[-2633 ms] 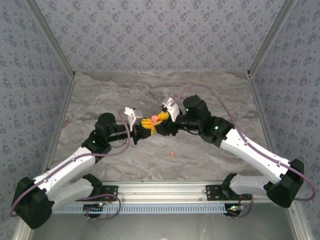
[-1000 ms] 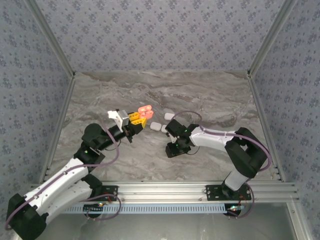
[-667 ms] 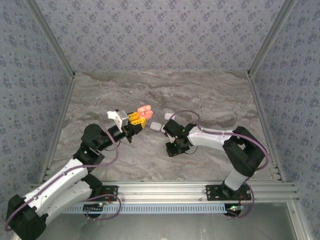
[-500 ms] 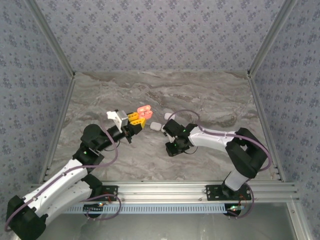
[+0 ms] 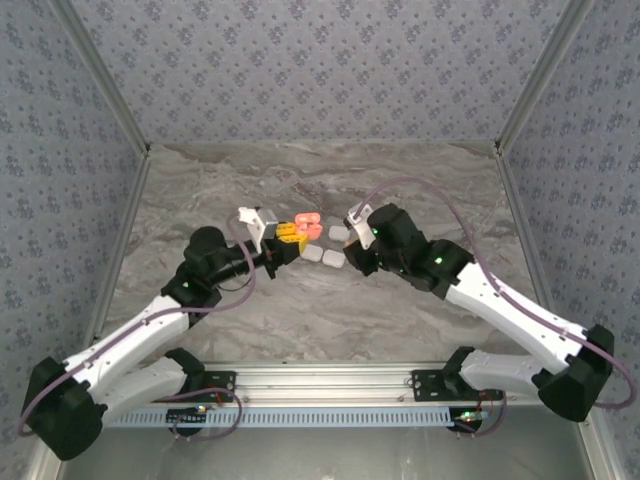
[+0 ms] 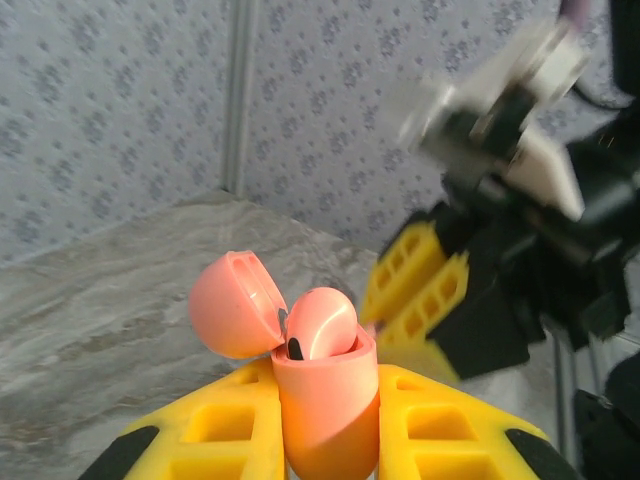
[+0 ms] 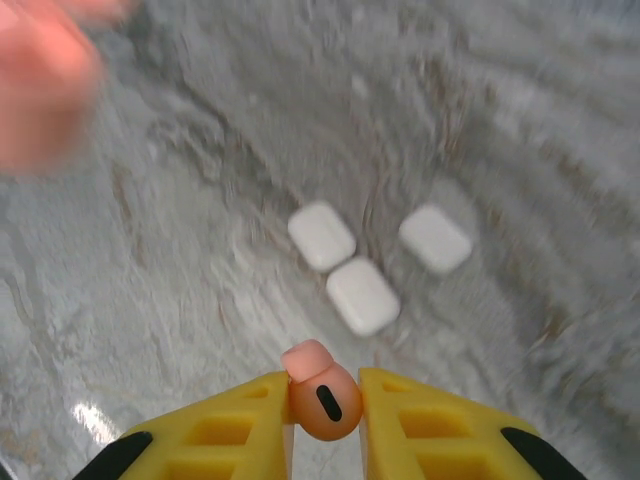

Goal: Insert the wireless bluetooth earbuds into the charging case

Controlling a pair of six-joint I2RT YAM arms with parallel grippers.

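My left end effector [image 6: 325, 385] was clamped on the open pink charging case [image 6: 325, 420], apparently with one bud [image 6: 318, 325] seated inside. My right end effector [image 7: 325, 378] pinched an orange earbud [image 7: 322, 397].

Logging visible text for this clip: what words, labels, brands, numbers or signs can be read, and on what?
None can be read. The pink charging case in the left gripper, the orange-red earbud in the right gripper and the three white cases on the table show no print; the earbud's black mark is a plain slot, not a character.
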